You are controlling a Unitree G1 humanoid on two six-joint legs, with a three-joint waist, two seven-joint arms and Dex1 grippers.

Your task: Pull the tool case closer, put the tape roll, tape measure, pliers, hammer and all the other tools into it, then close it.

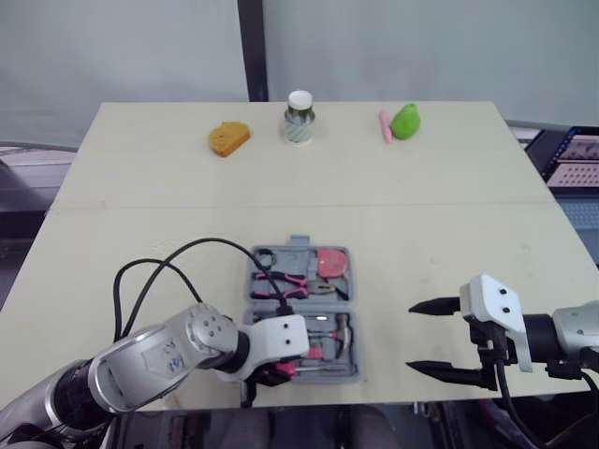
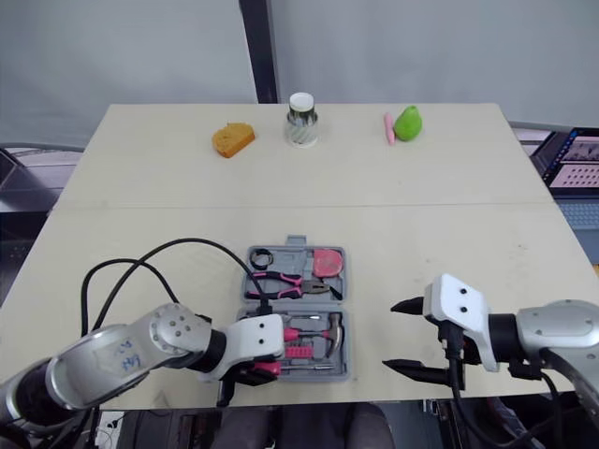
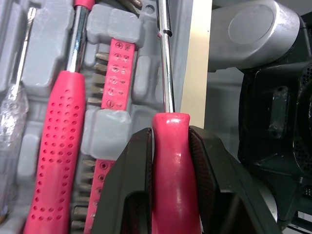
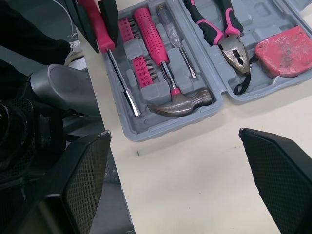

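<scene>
The grey tool case (image 1: 353, 297) lies open near the table's front edge. In it are a black tape roll (image 1: 265, 257), a pink tape measure (image 1: 330, 263), pliers (image 4: 224, 29), a pink-handled hammer (image 4: 165, 63) and a bit holder (image 3: 117, 73). My left gripper (image 3: 168, 131) is shut on the pink handle of a screwdriver (image 3: 170, 175). The screwdriver's steel shaft lies along the case's near edge slot. My right gripper (image 1: 421, 339) stands open to the right of the case, above bare table, holding nothing.
Along the table's far edge sit an orange sponge-like piece (image 1: 228, 138), a jar with a white lid (image 1: 299, 117) and a green object (image 1: 405, 121) beside a pink stick. A laptop (image 1: 571, 159) is off to the right. A black cable (image 1: 168, 262) loops over my left arm.
</scene>
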